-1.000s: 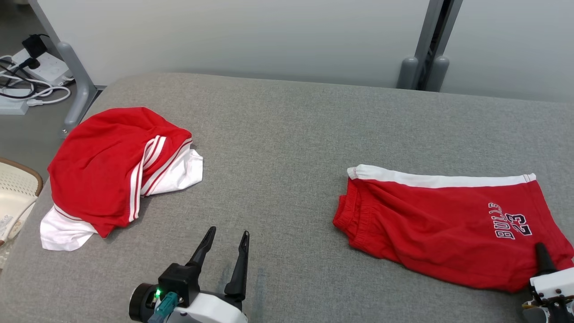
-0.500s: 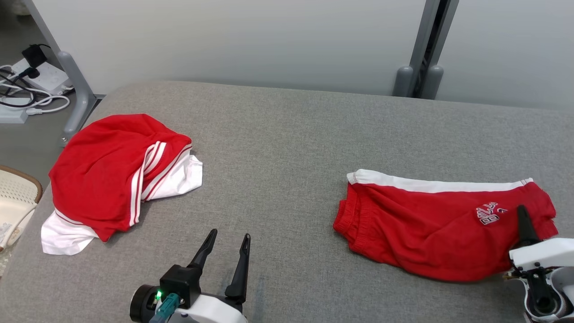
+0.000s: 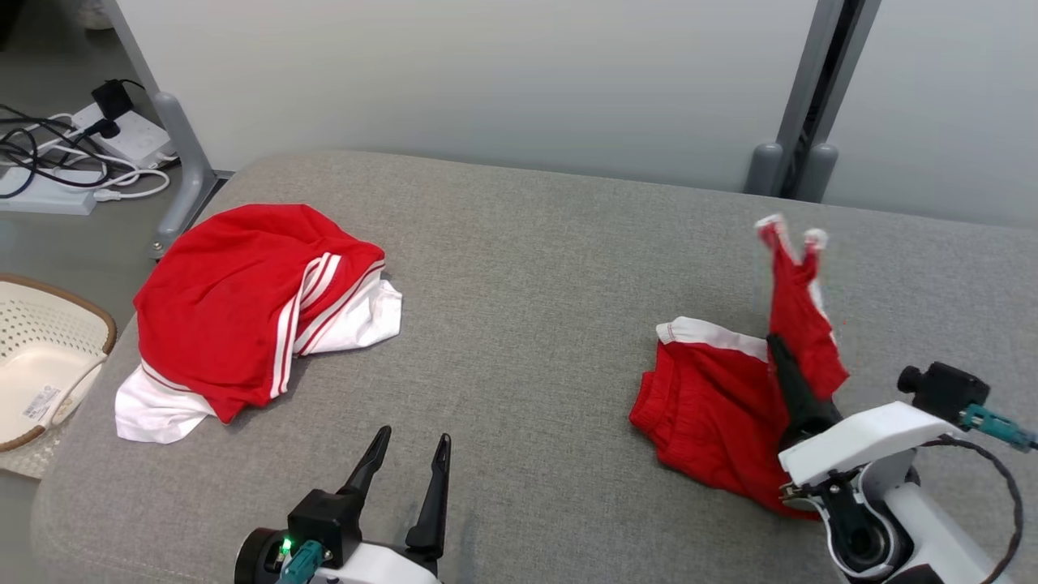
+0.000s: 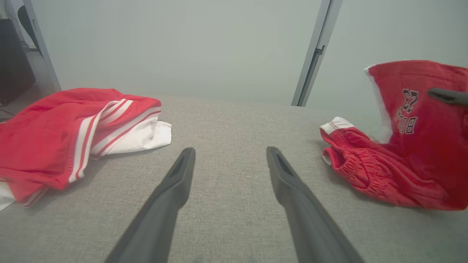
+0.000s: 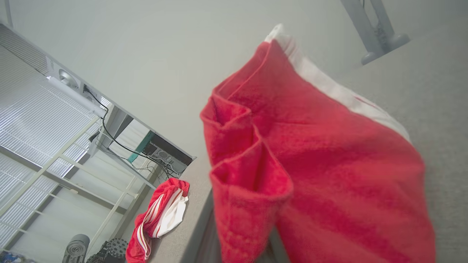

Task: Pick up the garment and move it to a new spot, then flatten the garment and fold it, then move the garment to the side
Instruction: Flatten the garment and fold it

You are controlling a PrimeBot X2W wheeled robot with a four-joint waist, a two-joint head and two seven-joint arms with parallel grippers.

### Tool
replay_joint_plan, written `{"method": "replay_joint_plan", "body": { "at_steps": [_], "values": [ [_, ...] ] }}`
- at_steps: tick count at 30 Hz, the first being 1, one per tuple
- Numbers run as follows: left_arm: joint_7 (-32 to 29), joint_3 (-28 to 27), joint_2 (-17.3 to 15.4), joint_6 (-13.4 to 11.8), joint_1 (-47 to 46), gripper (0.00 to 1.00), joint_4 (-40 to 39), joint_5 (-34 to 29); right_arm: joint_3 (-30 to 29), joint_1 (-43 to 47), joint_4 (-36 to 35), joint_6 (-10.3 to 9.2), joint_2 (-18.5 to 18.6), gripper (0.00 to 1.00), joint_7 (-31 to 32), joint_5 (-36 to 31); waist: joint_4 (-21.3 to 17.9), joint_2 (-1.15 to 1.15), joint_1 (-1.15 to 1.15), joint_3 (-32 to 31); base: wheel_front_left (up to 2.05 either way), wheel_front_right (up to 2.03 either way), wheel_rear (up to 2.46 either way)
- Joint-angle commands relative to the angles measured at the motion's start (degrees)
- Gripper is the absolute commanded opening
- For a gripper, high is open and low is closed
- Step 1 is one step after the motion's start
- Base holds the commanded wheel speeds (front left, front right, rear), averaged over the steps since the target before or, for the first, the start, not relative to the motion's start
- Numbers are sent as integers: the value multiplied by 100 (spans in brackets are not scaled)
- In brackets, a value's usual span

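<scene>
Garment (image 3: 714, 405) on bench's (image 3: 527, 284) right side, one end lifted by right tool (image 3: 776, 347) pinching it. Left tool (image 3: 412, 440) spread, idle. Folding looks underway; side move pending.

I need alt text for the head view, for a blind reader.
The right gripper, shut on red shorts, holds one end up above the grey padded table. The left gripper is open; another red-and-white garment lies crumpled at left.

Bright even light, soft shadows, lifted cloth motion-blurred
</scene>
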State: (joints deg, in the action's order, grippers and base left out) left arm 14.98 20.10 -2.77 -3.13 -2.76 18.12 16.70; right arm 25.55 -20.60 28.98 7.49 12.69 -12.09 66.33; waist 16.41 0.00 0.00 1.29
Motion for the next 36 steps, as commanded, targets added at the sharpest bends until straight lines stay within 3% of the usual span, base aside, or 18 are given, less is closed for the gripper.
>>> {"method": "replay_joint_plan", "body": {
  "at_steps": [1, 18, 19, 20, 29, 36],
  "values": [
    [22, -16, -23, 10, 36, 100, -5, 15, 29, -32, 30, 0, 17, 0, 18, -62, 44, 0, 0, 9, 0, 0, 0],
    [22, 49, -24, -17, 77, 100, -11, 88, 825, -314, 975, 0, -272, 0, -87, -131, 354, 0, 0, 87, 0, 0, 0],
    [22, 53, -23, -21, 81, 100, -13, 89, 838, -346, 1016, 0, -273, 42, -112, -154, 354, 0, 0, 91, 0, 0, 0],
    [22, 61, -23, -25, 81, 100, -15, 94, 871, -366, 1033, 0, -304, 100, -125, -152, 355, 0, 0, 95, 0, 0, 0],
    [22, 107, -23, -43, -16, 100, -17, 137, 1258, -553, 1018, 0, -458, 100, -171, -157, 383, 0, 0, 169, 0, 0, 0],
    [22, 125, -23, -72, -57, 100, -21, 185, 1680, -669, 1393, 0, -627, 100, 265, -115, 412, 0, 0, 225, 0, 0, 0]
  ]
}}
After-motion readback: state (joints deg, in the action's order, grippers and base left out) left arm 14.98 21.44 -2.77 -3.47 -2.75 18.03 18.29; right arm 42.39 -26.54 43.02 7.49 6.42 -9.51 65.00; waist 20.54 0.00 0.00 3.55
